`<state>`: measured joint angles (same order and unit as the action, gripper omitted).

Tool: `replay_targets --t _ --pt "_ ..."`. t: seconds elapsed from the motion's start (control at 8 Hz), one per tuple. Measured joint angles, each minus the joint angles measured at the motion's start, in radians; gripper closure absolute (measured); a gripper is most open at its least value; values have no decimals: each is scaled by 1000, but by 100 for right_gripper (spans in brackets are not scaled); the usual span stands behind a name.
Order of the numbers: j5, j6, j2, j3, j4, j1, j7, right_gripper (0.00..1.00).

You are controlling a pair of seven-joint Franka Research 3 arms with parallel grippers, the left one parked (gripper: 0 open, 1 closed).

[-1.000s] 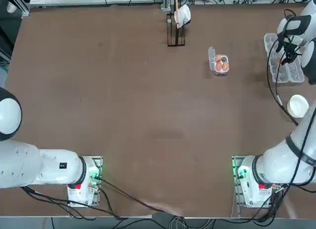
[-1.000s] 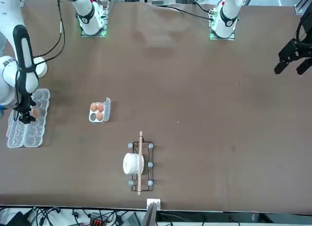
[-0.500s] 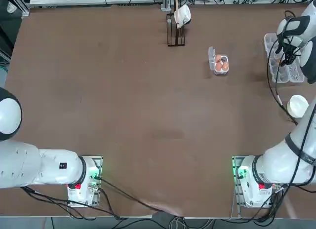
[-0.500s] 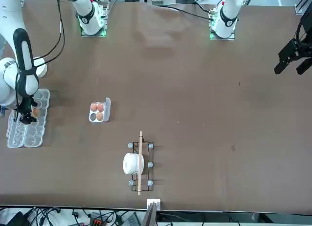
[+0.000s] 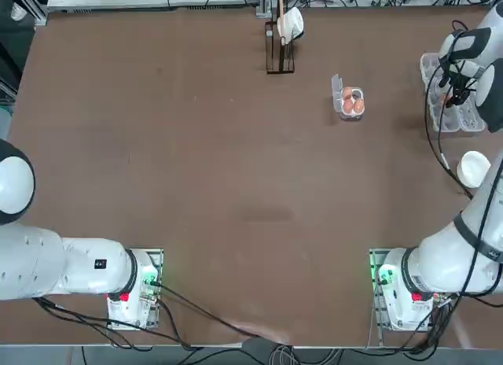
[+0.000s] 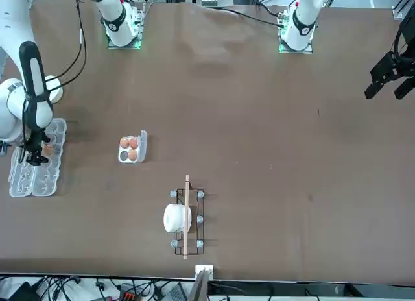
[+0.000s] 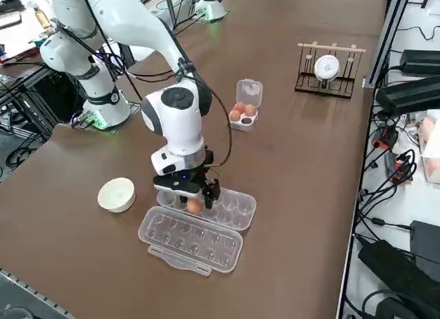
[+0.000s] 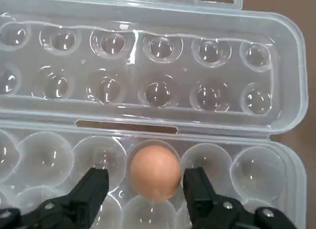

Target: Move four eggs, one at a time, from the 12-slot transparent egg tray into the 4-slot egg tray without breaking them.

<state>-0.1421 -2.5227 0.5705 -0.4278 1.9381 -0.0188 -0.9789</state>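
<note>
Your right claw (image 8: pixel 150 187) sits low over the 12-slot transparent egg tray (image 7: pixel 237 207), at the lower centre of the right side view and at the far right edge of the top view. In the wrist view its two black fingers (image 8: pixel 91 189) stand apart on either side of the one egg (image 8: pixel 154 171) left in that tray, with a narrow gap showing between each pad and the shell, so the claw is open around the egg and not pressing it. The egg rests in a cup of the tray row nearest the hinge, and the cups on either side of it are bare. The tray's clear lid (image 7: pixel 189 240) lies folded flat on the brown surface (image 5: pixel 236 184), toward the lower edge of the side view. The 4-slot egg tray (image 5: pixel 351 102) stands well apart from the long tray, at upper right of centre in the top view, its small lid flap (image 7: pixel 249 93) standing up; you can see three eggs (image 7: pixel 241 111) in it and one cup dark and unfilled. A round white bowl (image 7: pixel 115 194) sits near the long tray, at lower left in the side view. A white cup (image 6: pixel 176 217) lies in a dark wire rack with a wooden bar (image 6: pixel 187 216) at lower centre of the front view.
</note>
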Motion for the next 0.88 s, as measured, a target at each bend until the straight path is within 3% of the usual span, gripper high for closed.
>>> replay_targets --t 0.25,0.62,0.88 --pt "0 0 0 0 0 0 -8 14" --pt "0 8 -2 -3 0 -6 -8 40" --pt "0 10 -5 -3 0 -5 -8 44"
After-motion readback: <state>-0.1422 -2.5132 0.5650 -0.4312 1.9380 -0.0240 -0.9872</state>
